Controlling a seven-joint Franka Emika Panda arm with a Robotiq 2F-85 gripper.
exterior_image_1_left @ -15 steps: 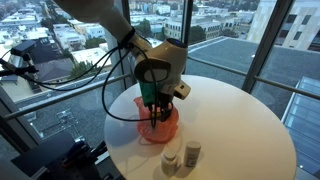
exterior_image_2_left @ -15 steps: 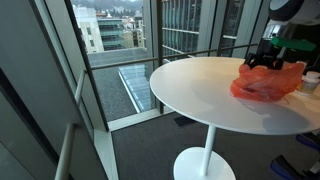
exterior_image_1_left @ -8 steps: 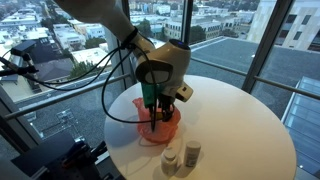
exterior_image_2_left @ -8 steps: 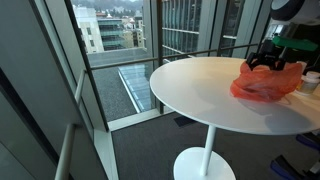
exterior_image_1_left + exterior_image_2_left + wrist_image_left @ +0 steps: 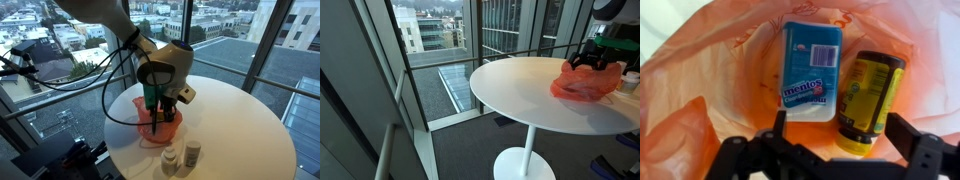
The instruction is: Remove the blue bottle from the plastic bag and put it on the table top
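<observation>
Two containers are seen inside the plastic bag (image 5: 690, 100) on the desk (image 5: 240, 125): the blue bottle (image 5: 812, 70) beside a dark bottle (image 5: 870, 100). The pincer (image 5: 840, 128), spread wide and empty, is held at the bag's mouth, apparently for reaching in.

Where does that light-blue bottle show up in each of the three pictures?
Wrist view: the blue bottle lies centre, inside the plastic bag, beside a dark bottle.
In an exterior view: hidden inside the bag, under the arm.
In an exterior view: hidden inside the bag, far right.
Shared landmark: the orange bag.
</observation>
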